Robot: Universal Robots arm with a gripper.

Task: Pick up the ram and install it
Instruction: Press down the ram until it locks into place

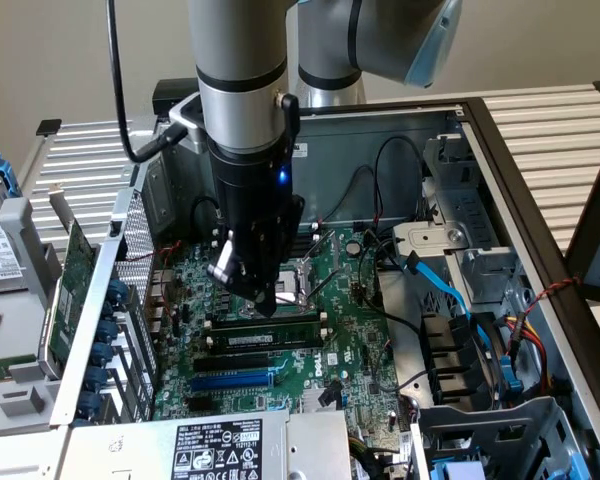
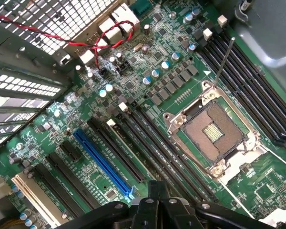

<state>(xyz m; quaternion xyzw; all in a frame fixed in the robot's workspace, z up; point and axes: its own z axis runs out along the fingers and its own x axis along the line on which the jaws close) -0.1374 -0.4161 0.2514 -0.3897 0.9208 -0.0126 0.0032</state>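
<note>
Green ram lay in its slot beside the CPU socket, lengthwise across, directly under the hand, fingers together, empty.

Open computer case: bare motherboard around the CPU socket is reachable; case walls, cables and power supply crowd the edges.
</note>
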